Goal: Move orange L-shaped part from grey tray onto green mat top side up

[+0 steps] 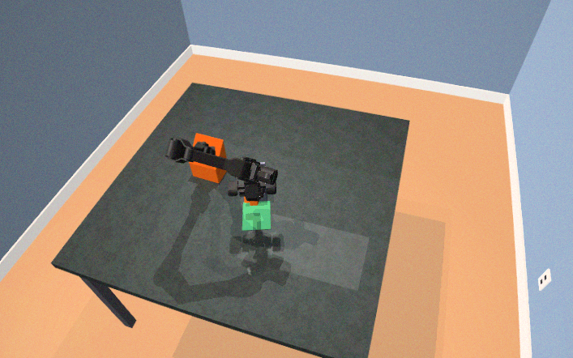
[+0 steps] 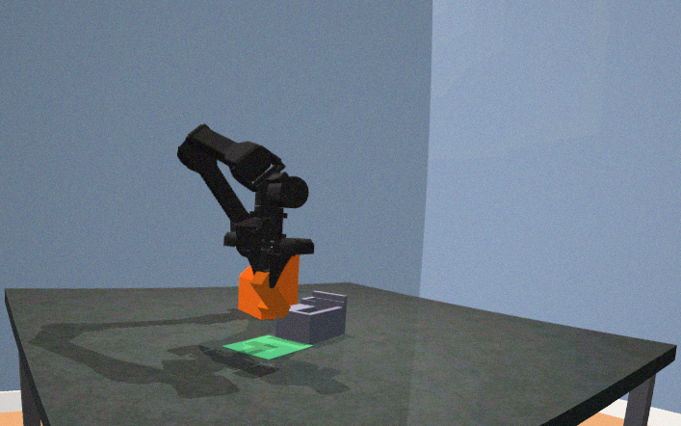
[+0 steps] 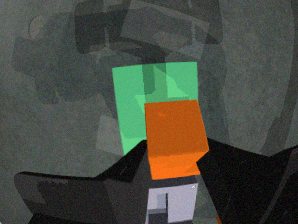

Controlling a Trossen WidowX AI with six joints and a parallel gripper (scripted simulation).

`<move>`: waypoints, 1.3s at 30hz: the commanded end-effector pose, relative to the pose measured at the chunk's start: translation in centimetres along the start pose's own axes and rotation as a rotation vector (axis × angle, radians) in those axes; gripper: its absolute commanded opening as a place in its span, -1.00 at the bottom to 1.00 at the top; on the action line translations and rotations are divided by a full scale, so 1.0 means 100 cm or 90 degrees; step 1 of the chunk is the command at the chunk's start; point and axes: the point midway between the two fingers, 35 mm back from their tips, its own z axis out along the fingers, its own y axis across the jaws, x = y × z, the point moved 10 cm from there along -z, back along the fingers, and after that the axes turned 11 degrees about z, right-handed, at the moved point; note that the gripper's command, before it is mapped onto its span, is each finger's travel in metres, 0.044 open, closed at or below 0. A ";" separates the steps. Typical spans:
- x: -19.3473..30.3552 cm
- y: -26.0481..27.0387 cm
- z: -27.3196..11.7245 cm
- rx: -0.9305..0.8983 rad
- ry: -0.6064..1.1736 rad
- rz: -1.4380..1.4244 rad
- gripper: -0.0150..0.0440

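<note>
Now | claw (image 3: 174, 183) grips orange part (image 3: 174, 137) | above green mat (image 3: 136, 99)

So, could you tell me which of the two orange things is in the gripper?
The small orange part, pinched in the gripper above the mat; the large orange block carries the arm.

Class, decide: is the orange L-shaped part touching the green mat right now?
Apart. The exterior view shows the orange L-shaped part pinched in the tool, hanging well above the green mat.
</note>
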 end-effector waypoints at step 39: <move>0.000 -0.001 0.055 0.000 -0.003 -0.002 -0.49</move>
